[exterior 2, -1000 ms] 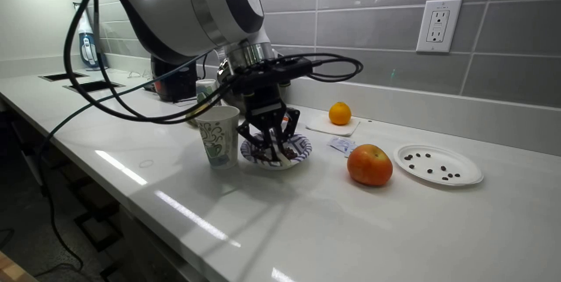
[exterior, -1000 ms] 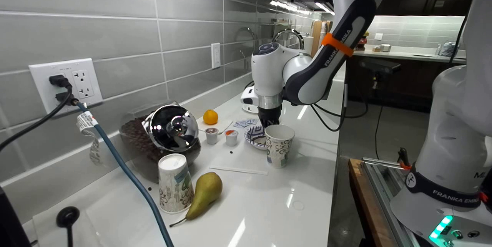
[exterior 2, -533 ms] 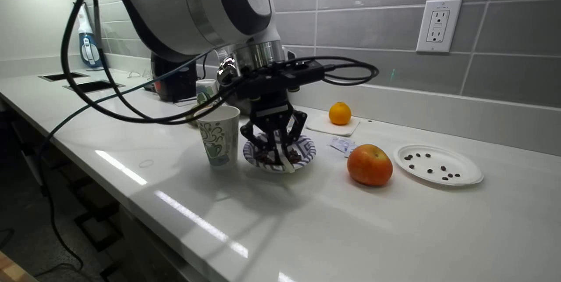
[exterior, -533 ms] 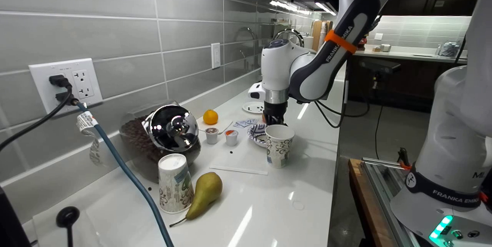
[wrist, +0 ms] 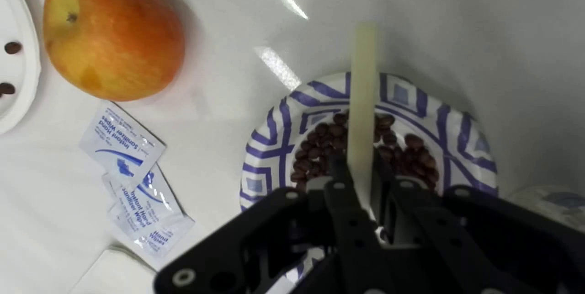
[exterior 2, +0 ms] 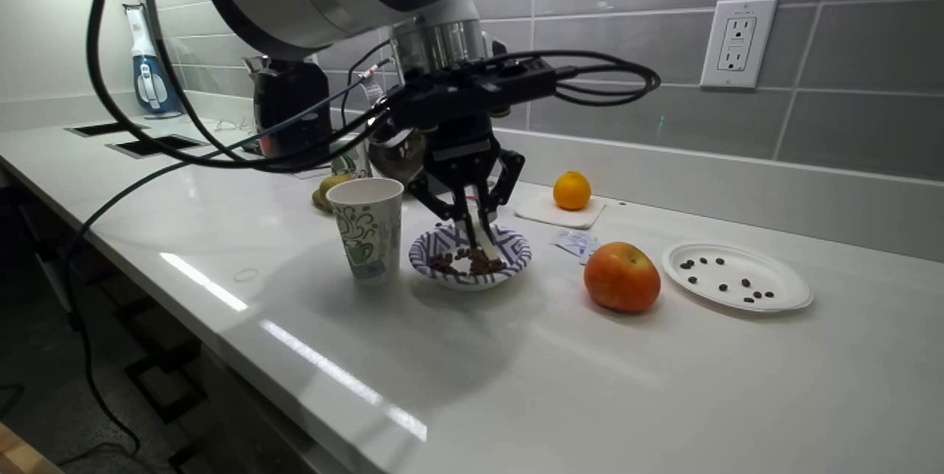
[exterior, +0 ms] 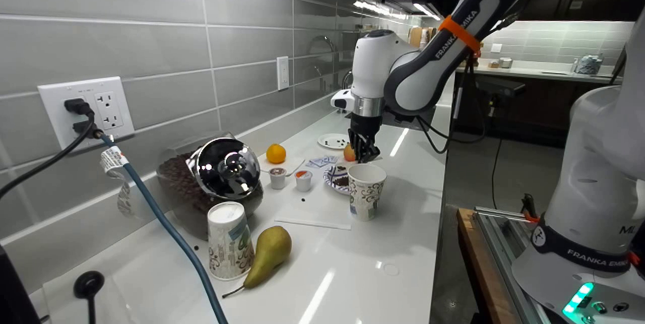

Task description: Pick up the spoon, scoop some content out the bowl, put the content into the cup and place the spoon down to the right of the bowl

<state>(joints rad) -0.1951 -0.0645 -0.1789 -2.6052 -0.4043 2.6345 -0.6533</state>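
Two dark fingers [wrist: 346,207] of the black gripper [wrist: 361,173] are pressed upon a narrow, pale, plastic-looking spoon [wrist: 362,111], pinching it between them. Of this spoon I see clearly just a straight, flat strip; its scooping end I cannot make out. The spoon is tilted, and it is above a shallow, round paper bowl [exterior 2: 472,282], white with a purple geometric pattern. In the wrist view the strip passes across the rim of the bowl; whether it touches the rim, I cannot tell. Inside the bowl lie many dark brown beans [wrist: 320,147], and between them some white bottom is visible. In both exterior views a tapered paper cup [exterior 2: 369,227], white with dark and green printed swirls, stands upright just beside the bowl. At the opposite side of the bowl lie small white-and-blue wipe packets [wrist: 121,141], and near to them is a round, red and yellow fruit [exterior 2: 622,277]. Next to this fruit there is a flat white plate [exterior 2: 774,275], which carries several scattered beans [exterior 2: 746,283]. The bowl, the cup and the plate stand on a glossy white counter [exterior 2: 590,385].
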